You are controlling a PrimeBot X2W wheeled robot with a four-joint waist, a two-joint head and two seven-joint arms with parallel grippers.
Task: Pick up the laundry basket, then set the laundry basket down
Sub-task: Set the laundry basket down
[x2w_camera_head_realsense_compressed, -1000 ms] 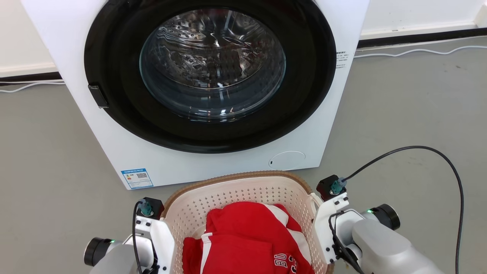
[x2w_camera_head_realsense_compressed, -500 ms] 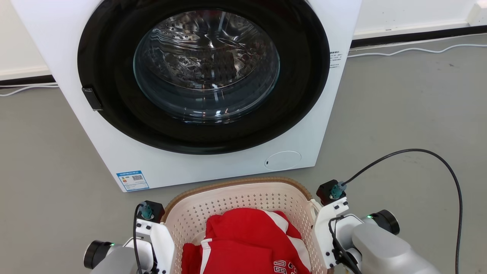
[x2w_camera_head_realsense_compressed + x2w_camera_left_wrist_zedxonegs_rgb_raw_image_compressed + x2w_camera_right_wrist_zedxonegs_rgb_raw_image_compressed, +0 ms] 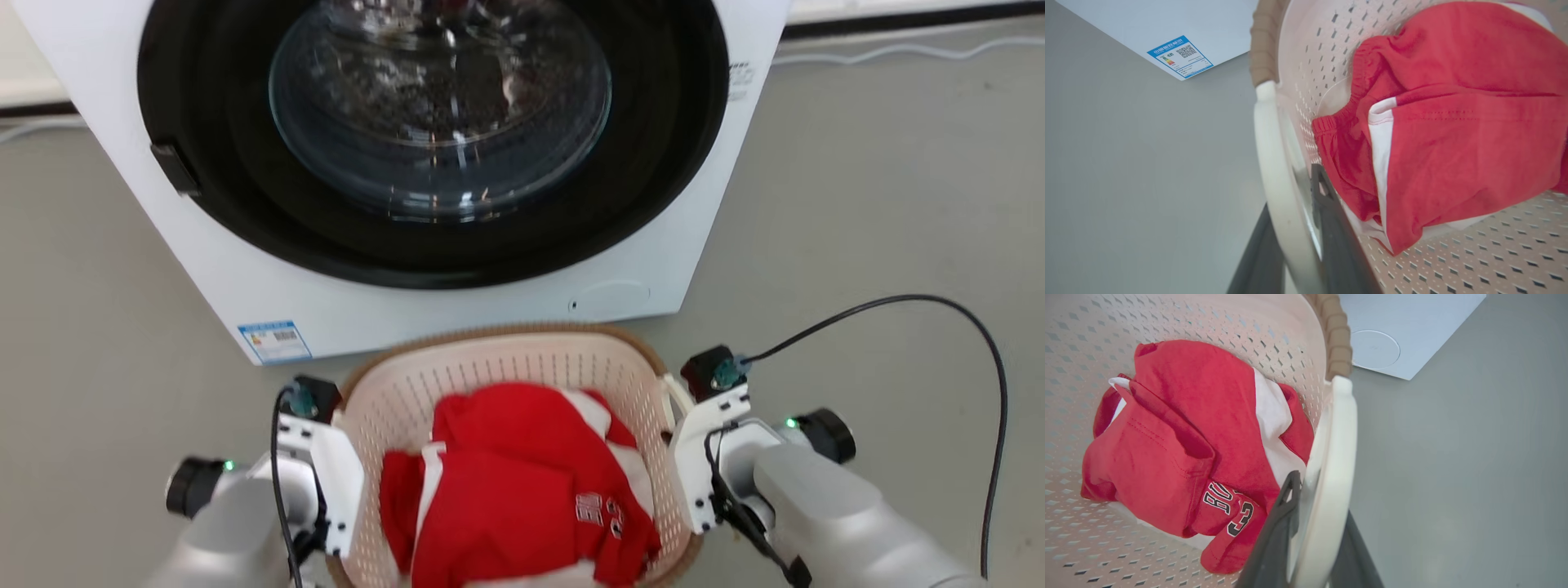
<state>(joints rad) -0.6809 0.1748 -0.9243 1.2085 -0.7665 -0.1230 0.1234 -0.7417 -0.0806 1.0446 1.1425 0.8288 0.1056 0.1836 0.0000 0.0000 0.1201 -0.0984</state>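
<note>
1. Head view, camera shifted since a second ago: laundry basket [image 3: 500, 365] close before washing machine [image 3: 661, 273]
2. Left gripper [image 3: 1292, 192], right gripper [image 3: 1321, 498]: clenched on loop handles [image 3: 1273, 163] throughout
3. Likely mid-carry; set-down pending

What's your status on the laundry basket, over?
Left gripper and right gripper: jaws shut on the loop handles of the laundry basket. Red clothes inside. Washing machine close ahead.
</note>
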